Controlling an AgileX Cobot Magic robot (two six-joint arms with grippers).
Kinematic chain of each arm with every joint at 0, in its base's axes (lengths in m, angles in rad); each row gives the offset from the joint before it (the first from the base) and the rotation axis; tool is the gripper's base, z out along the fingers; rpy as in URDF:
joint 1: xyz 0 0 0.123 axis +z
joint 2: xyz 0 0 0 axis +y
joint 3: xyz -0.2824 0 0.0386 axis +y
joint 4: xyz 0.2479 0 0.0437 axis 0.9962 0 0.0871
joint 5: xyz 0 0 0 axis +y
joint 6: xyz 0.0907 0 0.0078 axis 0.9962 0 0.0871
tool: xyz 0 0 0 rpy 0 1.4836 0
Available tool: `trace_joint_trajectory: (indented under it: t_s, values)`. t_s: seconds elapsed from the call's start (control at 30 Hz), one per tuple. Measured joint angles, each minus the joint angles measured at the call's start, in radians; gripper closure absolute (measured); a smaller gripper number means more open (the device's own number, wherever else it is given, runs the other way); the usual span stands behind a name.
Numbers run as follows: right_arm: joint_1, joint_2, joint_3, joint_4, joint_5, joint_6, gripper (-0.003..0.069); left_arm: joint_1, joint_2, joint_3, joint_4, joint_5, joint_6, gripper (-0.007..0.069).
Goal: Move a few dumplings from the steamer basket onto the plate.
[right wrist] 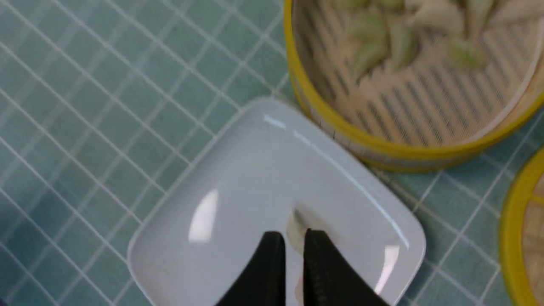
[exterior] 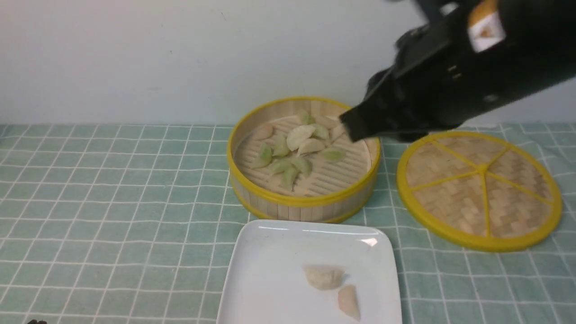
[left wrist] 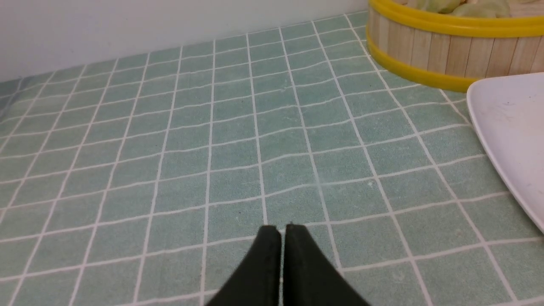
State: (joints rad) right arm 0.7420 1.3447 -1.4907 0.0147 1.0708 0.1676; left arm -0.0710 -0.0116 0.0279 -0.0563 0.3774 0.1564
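Note:
The steamer basket (exterior: 304, 200) stands at the middle back and holds several pale and green dumplings (exterior: 299, 136). The white plate (exterior: 270, 270) lies in front of it with two pale dumplings (exterior: 325, 276) on it. My right gripper (exterior: 351, 128) is blurred and raised by the basket's far right rim. In the right wrist view the right gripper (right wrist: 290, 240) has its jaws a narrow gap apart with nothing between them, high above the plate (right wrist: 238, 178) and a dumpling (right wrist: 295, 225) lying on it. My left gripper (left wrist: 281, 229) is shut and empty, low over the cloth, left of the plate (left wrist: 505, 127).
The flat woven lid (exterior: 479, 189) with yellow spokes lies right of the basket. A green checked cloth (exterior: 112, 202) covers the table. A pale wall (exterior: 157, 58) runs behind. The basket wall (left wrist: 429, 46) shows in the left wrist view.

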Motion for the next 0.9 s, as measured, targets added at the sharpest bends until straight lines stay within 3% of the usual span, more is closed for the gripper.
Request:
trace_joint_trajectory:
  t_s: [0.07, 0.23, 0.43, 0.57, 0.77, 0.9]
  values:
    - [0.000, -0.154, 0.127, 0.012, -0.163, 0.009, 0.0668, 0.000, 0.000, 0.000, 0.000, 0.000, 0.000, 0.0631]
    - [0.000, -0.362, 0.374, 0.068, -0.349, 0.023, 0.0672, 0.000, 0.000, 0.000, 0.000, 0.000, 0.000, 0.0631]
    - [0.000, -0.562, 0.542, 0.179, -0.381, 0.030, 0.0672, 0.000, 0.000, 0.000, 0.000, 0.000, 0.000, 0.0631]
    - [0.000, -0.644, 0.560, 0.176, -0.385, 0.016, 0.0672, 0.000, 0.000, 0.000, 0.000, 0.000, 0.000, 0.0631]
    - [-0.004, -0.712, 0.568, 0.146, -0.437, -0.098, 0.0673, 0.000, 0.000, 0.000, 0.000, 0.000, 0.000, 0.0631]
    - [-0.139, -0.803, 0.658, 0.187, -0.533, -0.189, 0.0673, 0.000, 0.000, 0.000, 0.000, 0.000, 0.000, 0.0631]
